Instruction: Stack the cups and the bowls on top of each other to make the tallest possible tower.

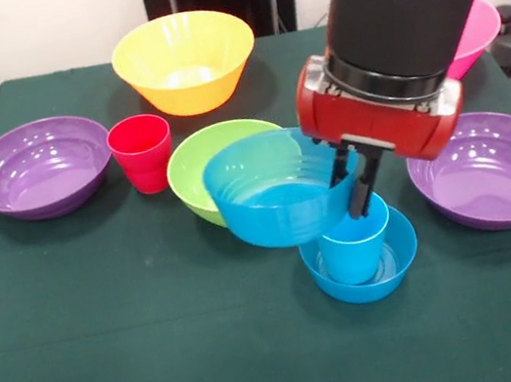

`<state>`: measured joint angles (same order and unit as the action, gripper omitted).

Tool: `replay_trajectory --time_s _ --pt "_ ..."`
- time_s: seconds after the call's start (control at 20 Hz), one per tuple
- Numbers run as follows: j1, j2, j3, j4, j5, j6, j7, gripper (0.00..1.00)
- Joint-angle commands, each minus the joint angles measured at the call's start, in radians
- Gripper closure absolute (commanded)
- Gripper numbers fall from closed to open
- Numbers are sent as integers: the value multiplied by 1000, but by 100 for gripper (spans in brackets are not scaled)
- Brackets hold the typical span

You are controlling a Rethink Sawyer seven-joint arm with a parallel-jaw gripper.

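In the low blue bowl [389, 271] stands a blue cup [355, 248]; the pincer [352, 179] grips another blue bowl's [273, 203] rim.

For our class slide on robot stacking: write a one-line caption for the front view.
Gripper holds a blue bowl by its rim above a blue cup standing in another blue bowl.

The arm [403, 16] reaches steeply down, its black fingers [362, 187] pinched together.

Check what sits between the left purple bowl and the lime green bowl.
Front view: the red cup stands upright on the table between the left purple bowl and the lime green bowl, apart from the purple bowl.
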<state>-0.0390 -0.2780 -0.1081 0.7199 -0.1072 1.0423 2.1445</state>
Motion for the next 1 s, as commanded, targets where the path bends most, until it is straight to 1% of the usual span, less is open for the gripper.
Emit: replay_trajectory --time_s 0.05,0.4,0.6,0.85,1.0 --pt "34 14 18 137 21 -74 244 100" --pt "47 27 -1 151 46 -97 283 100" --pt "64 47 -9 157 61 -114 305 100" --pt "64 66 -16 138 84 -108 300 100" --pt "60 88 -10 119 117 -77 306 100"
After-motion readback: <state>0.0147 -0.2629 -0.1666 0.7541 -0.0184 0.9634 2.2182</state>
